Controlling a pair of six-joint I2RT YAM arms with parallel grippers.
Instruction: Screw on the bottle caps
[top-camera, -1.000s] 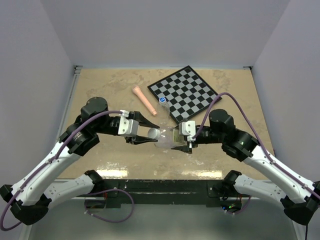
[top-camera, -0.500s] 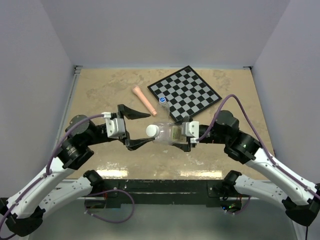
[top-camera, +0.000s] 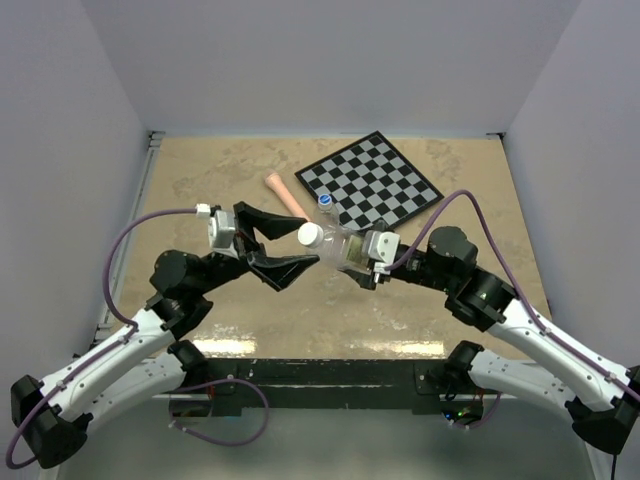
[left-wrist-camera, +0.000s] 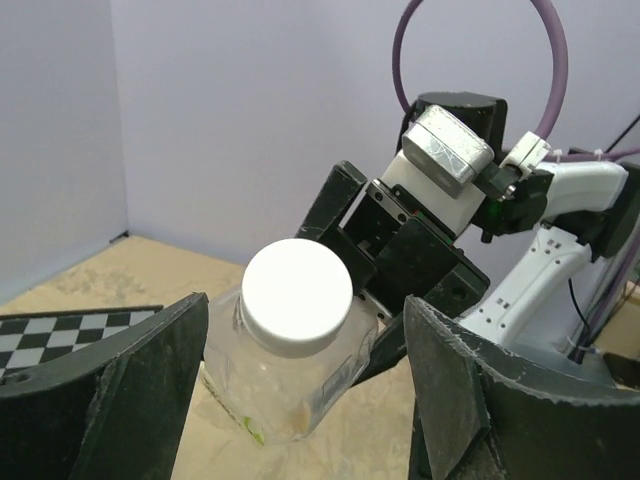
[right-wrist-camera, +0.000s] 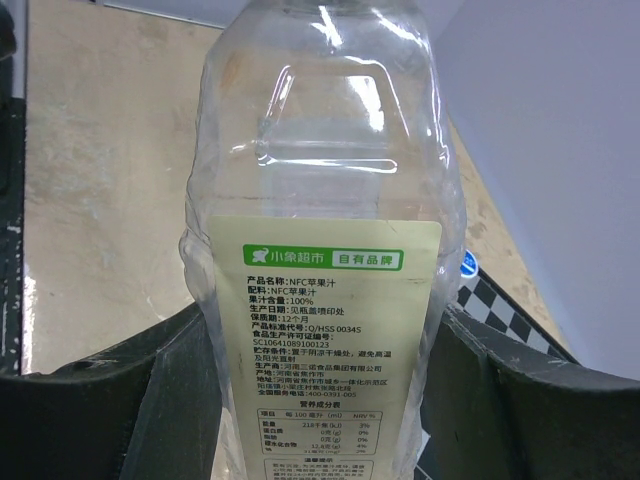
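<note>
The large clear bottle (top-camera: 345, 250) with a yellowish label (right-wrist-camera: 330, 330) is held off the table, lying nearly level, with my right gripper (top-camera: 376, 256) shut on its lower body. A plain white cap (top-camera: 310, 235) sits on its neck and faces my left gripper (top-camera: 276, 244). That gripper is open; in the left wrist view the white cap (left-wrist-camera: 297, 297) shows between the two fingers (left-wrist-camera: 110, 390), touching neither. The tiny bottle with the blue cap (top-camera: 326, 203) stands at the chessboard's near corner, and the blue cap (right-wrist-camera: 469, 263) peeks out beside the big bottle.
A checkered board (top-camera: 370, 185) lies at the back right of the tan table (top-camera: 200, 180). A pink tapered stick (top-camera: 285, 196) lies just behind my left gripper. Grey walls close off the left, right and back.
My left gripper has let go of the white cap, opened and moved towards the back. The right gripper has carried the capped bottle up and towards the back.
</note>
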